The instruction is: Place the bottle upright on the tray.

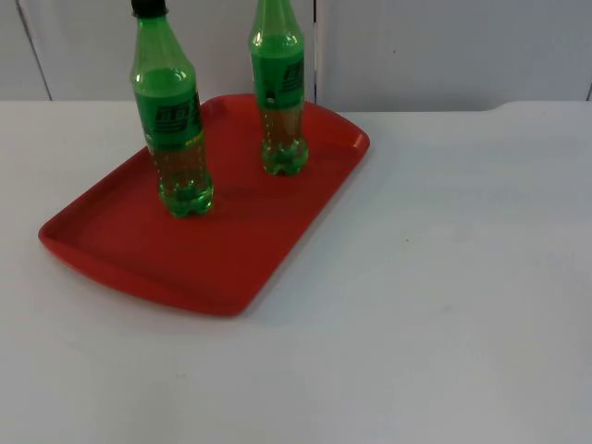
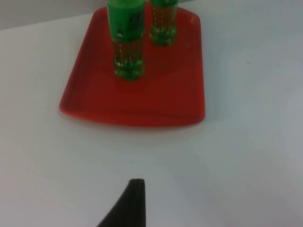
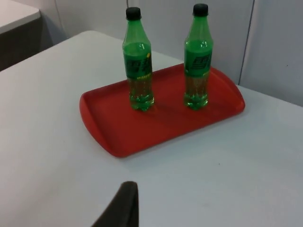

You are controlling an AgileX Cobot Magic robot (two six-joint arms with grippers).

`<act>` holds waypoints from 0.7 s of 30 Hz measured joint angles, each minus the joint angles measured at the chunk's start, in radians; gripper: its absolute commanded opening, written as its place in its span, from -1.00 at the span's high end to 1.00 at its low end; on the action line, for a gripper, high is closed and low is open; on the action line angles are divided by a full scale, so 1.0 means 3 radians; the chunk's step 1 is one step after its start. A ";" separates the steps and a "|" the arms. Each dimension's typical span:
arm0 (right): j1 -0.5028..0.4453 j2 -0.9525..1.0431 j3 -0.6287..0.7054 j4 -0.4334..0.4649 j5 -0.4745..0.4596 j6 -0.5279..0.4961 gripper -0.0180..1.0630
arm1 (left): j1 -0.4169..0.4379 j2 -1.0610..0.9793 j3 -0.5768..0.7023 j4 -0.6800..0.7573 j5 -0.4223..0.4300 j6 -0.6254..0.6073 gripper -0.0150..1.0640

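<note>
1. Red plastic tray [image 1: 139,268] lies on the white table [image 1: 444,305], set at an angle to the table edge, its far corner near the grey partition wall [image 1: 444,46].

2. Two green bottles stand upright on it, both capped in black. The nearer bottle [image 1: 171,129] stands toward the tray's middle; the farther bottle [image 1: 278,92] stands near the far rim. They are well apart and neither touches the rim.

3. By my judgement the placing is finished: both bottles rest on their bases inside the tray, nothing lies on its side, and nothing is being carried.

4. Left gripper [image 2: 130,208]: one black fingertip is visible over bare table, short of the tray's near edge and apart from it. It grips nothing that can be seen; whether its fingers are spread or pressed together I cannot tell.

5. Right gripper [image 3: 120,208]: likewise one fingertip over bare table, well clear of the tray, nothing seen in its grasp; finger spacing cannot be determined. The left arm appears to be waiting; the right is moving.

6. Risks noted:
   - The bottles are tall, narrow-based and only partly filled, so they should tip easily. An arm sweeping across at cap or shoulder height would likely topple one.
   - A nudge to the tray rim would shake both bottles at once.
   - Should one fall toward its neighbour, it might carry the other down or roll off the shallow rim.
</note>
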State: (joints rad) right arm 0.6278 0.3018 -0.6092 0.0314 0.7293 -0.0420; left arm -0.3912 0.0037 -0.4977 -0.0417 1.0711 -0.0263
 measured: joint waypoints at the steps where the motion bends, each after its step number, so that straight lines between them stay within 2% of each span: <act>1: 0.0000 -0.0117 0.0000 0.0000 0.0084 -0.0003 -0.98 | 0.0000 0.0000 0.0000 0.0000 0.0000 0.0000 -0.98; 11: 0.0000 -0.0849 0.0005 -0.0051 0.0685 -0.0008 -0.98 | 0.0000 0.0000 0.0000 0.0000 0.0000 0.0000 -0.98; 16: 0.0000 -0.0994 0.0005 -0.0080 0.0930 -0.0008 -0.98 | 0.0000 0.0000 0.0000 0.0000 0.0000 0.0000 -0.98; 21: 0.0000 -0.0994 0.0100 -0.0105 0.1040 -0.0016 -0.98 | 0.0000 0.0000 0.0000 0.0000 0.0000 0.0000 -0.98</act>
State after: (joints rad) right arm 0.6278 0.0036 -0.5793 0.0000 1.0413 -0.0468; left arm -0.3912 0.0037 -0.4977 -0.0417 1.0711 -0.0263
